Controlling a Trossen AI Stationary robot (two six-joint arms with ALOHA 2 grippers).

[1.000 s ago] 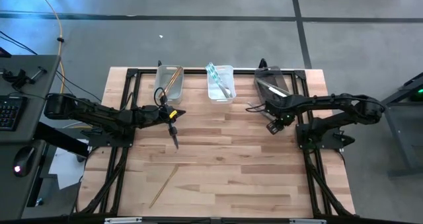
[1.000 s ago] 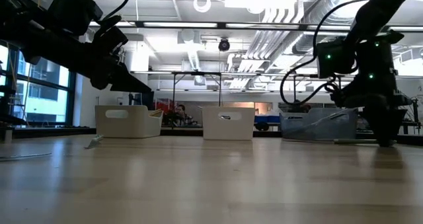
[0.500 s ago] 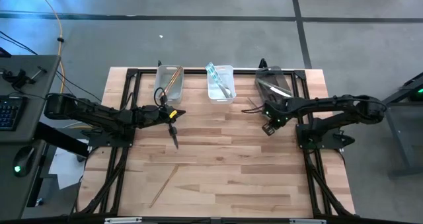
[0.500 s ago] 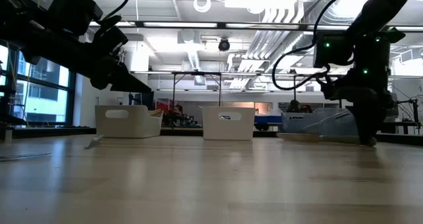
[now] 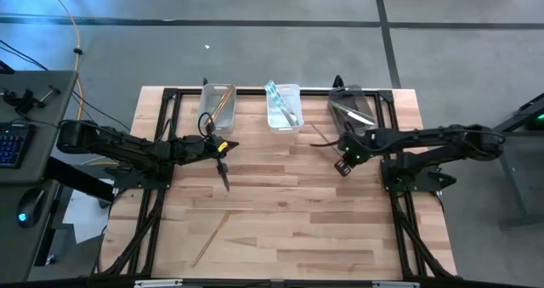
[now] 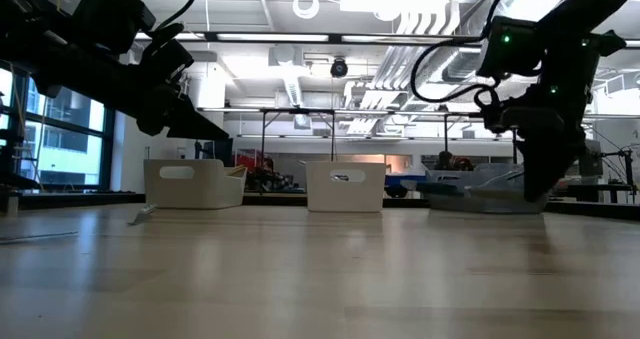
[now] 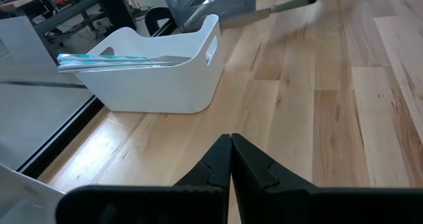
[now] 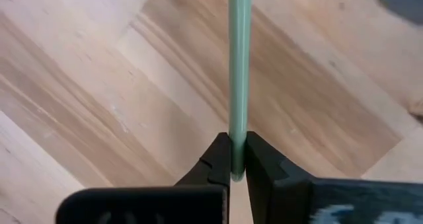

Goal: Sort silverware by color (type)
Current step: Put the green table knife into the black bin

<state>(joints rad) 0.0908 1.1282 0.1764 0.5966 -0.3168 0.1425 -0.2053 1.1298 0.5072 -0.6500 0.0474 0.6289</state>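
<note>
My right gripper [image 5: 342,164] is near the right bin and shut on one slim pale green piece of silverware [image 8: 238,59], which runs off toward the table's far left [image 5: 324,138]. My left gripper [image 5: 225,183] hangs shut and holds nothing, just near of the left bin; it also shows in its wrist view [image 7: 231,159]. A gold-tan piece [image 5: 210,239] lies flat on the table at the near left. Gold-tan pieces lie in the left bin [image 5: 218,108], teal ones in the middle bin [image 5: 283,107] and pale, silvery ones in the right bin [image 5: 350,108]. My right gripper pinches the pale green piece's handle [image 8: 238,128] between its two fingertips [image 8: 218,159], near one end. The fingers come from above, slanting down. The held end is just off the table; whether the other end still rests on the wood, I cannot tell.
The three bins stand in a row along the table's far edge. A black frame runs around the wooden top [image 5: 280,203]. The middle and near right of the table hold nothing loose. Beyond the far edge the low view shows a workshop room.
My right gripper has moved toward the table's left edge, shut on the pale green piece and risen a little off the table.
</note>
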